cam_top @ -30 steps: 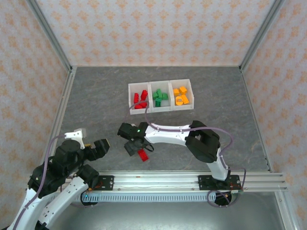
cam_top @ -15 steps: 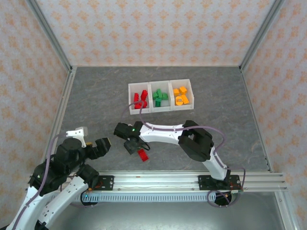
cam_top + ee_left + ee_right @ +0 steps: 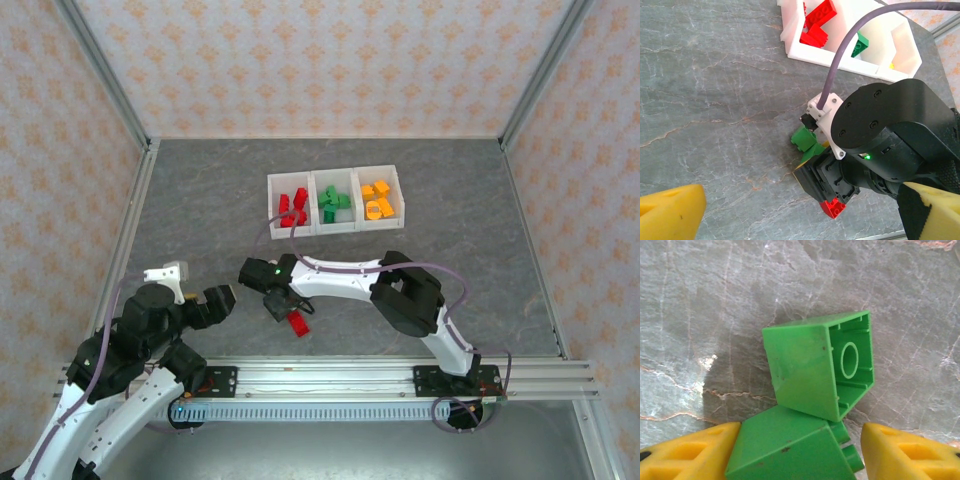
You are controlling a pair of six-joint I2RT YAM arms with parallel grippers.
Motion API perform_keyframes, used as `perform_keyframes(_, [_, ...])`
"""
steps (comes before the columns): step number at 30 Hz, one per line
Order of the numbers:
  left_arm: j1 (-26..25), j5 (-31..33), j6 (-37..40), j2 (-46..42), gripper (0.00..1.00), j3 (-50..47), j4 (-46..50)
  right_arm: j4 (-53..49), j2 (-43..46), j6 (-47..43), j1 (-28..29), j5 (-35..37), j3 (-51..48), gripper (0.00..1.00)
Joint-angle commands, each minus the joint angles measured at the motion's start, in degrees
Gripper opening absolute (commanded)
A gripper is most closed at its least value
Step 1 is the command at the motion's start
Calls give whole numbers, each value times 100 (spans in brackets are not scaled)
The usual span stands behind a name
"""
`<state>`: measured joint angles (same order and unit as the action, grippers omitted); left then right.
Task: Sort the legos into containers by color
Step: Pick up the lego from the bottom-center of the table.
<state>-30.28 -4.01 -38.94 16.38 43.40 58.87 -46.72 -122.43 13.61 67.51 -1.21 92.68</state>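
Two green legos lie together on the table. The upper one point(image 3: 810, 365) shows its hollow underside. The lower one point(image 3: 785, 450) sits between the fingers of my right gripper point(image 3: 800, 455): the left pad point(image 3: 690, 455) touches it and the right pad point(image 3: 910, 455) stands a small gap off its studs. A red lego point(image 3: 297, 322) lies just beside that gripper point(image 3: 275, 303), toward the near edge. The containers point(image 3: 312, 200) hold red point(image 3: 293, 208), green point(image 3: 334, 203) and orange point(image 3: 377, 200) legos, one colour per bin. My left gripper point(image 3: 218, 300) hangs open and empty to the left, facing the right gripper.
In the left wrist view the right arm's black wrist point(image 3: 890, 140) looms over the green legos point(image 3: 805, 140) and the red lego point(image 3: 834, 207). A purple cable point(image 3: 840, 65) arcs over it toward the bins point(image 3: 790, 30). The metal rail point(image 3: 340, 378) runs along the near edge.
My right gripper has narrowed its jaws around the lower green lego. The left gripper has crept a little to the right, still open.
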Motion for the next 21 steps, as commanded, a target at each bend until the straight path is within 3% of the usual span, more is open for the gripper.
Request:
perform_keyframes(1, [-4, -47, 140, 42, 99, -72, -147, -85, -182, -22, 32, 209, -57, 58])
perform_keyframes(6, [-5, -48, 124, 45, 99, -86, -165, -80, -202, -62, 30, 211, -84, 48])
perform_keyframes(15, [-4, 85, 114, 73, 99, 23, -286, -573, 149, -74, -4, 890, 217, 39])
perform_keyframes(21, [-5, 65, 164, 211, 99, 31, -451, -852, 690, -251, -235, 920, 623, 37])
